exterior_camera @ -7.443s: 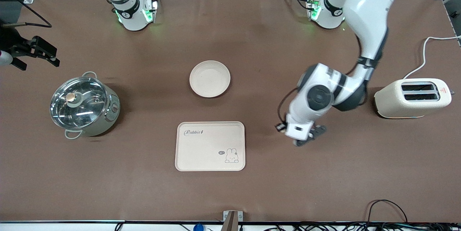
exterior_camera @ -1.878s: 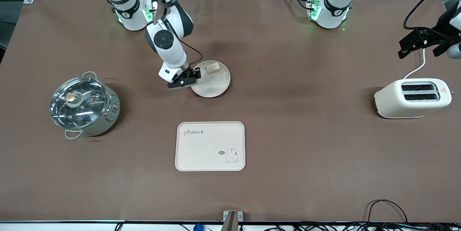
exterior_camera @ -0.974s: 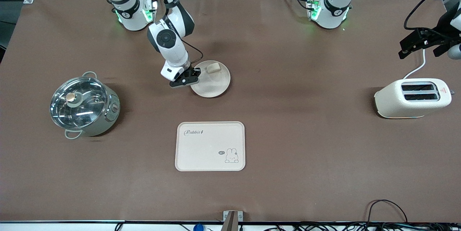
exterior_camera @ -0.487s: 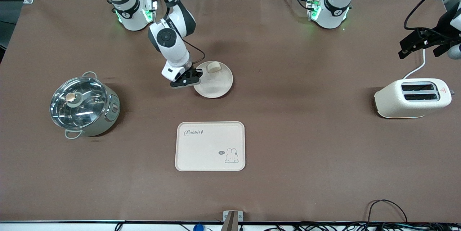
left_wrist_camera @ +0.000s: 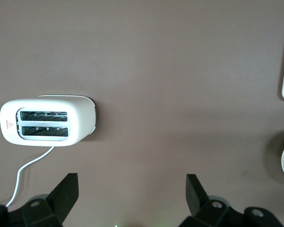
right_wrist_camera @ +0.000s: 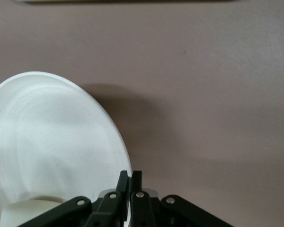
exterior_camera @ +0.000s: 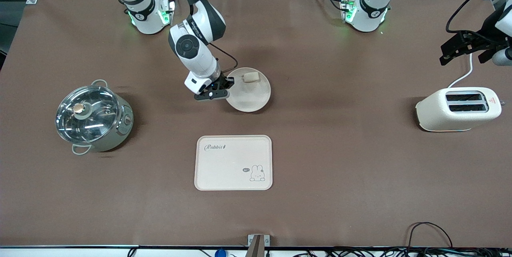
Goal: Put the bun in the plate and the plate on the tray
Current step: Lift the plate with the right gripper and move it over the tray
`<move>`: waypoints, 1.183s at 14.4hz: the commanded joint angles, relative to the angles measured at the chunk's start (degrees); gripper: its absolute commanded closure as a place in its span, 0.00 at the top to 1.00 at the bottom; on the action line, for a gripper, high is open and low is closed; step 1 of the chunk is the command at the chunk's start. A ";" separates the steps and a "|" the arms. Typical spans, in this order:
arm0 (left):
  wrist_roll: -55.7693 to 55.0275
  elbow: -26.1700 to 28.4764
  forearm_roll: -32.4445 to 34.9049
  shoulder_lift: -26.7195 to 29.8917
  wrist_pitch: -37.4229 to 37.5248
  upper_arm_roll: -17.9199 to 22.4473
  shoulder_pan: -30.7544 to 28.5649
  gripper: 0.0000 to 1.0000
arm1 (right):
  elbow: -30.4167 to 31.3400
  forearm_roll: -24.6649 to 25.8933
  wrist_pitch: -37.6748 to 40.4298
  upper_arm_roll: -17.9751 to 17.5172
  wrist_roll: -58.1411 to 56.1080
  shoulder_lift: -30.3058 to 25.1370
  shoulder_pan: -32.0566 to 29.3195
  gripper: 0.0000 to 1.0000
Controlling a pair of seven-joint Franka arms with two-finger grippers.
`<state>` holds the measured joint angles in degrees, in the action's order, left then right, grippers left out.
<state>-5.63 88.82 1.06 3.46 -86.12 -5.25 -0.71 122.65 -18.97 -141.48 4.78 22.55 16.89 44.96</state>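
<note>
Shifted toward left arm's end: plate (exterior_camera: 249, 90) with bun (exterior_camera: 251, 77), rim pinched by right gripper (exterior_camera: 221, 89). Keep level, carry to tray (exterior_camera: 233, 162). Left gripper (left_wrist_camera: 132, 189) spread, waiting above toaster (exterior_camera: 458, 109).

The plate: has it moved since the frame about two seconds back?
Yes. The plate, pinched at its rim by the right gripper, has shifted toward the left arm's end of the table and slightly nearer the tray, with the bun on it.
</note>
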 commanded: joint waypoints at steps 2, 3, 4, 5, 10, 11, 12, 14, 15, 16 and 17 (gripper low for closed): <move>0.18 0.21 -0.09 0.32 0.69 -0.64 -0.08 1.00 | -8.03 -1.95 4.10 0.23 0.03 0.59 -4.00 0.00; 0.18 0.21 -0.09 0.32 0.69 -0.64 -0.08 1.00 | -10.04 -1.95 4.10 0.23 0.03 2.34 -4.88 0.00; 0.18 0.21 -0.09 0.32 0.69 -0.64 -0.08 1.00 | -12.59 -1.95 4.10 0.15 0.03 4.53 -6.19 0.00; 0.27 0.30 -0.09 0.32 0.78 -0.64 -0.08 1.00 | -15.22 -1.95 4.10 0.15 0.03 6.47 -6.99 0.00; 0.27 0.21 -0.09 0.23 1.05 -0.64 -0.08 1.00 | -28.93 -6.51 4.28 0.15 0.03 18.33 -11.21 0.00; 0.27 0.21 -0.09 0.23 0.96 -0.64 -0.08 1.00 | -30.70 -6.69 4.28 0.15 0.03 19.39 -12.35 0.00; 0.27 0.13 -0.09 0.15 0.96 -0.64 -0.08 1.00 | -32.72 -6.69 4.89 0.06 -0.05 20.54 -13.75 0.00; 0.27 -0.14 -0.09 -0.20 0.96 -0.64 0.01 1.00 | -35.63 -6.78 6.04 0.06 -0.05 22.73 -15.08 0.00; 0.27 -0.14 -0.09 -0.21 0.96 -0.73 0.10 1.00 | -36.42 -6.78 6.04 0.06 -0.05 23.44 -15.17 0.00; 0.27 -0.14 -0.09 -0.21 0.96 -0.73 0.10 1.00 | -37.04 -6.69 5.95 0.06 -0.14 24.40 -15.60 0.00; 0.27 -0.14 -0.09 -0.21 0.96 -0.73 0.10 1.00 | -37.92 -6.69 5.95 0.06 -0.32 25.37 -16.13 0.00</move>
<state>-5.63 89.05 1.06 3.33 -85.66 -5.75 -0.63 87.96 -24.51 -136.22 5.61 22.68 39.78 30.04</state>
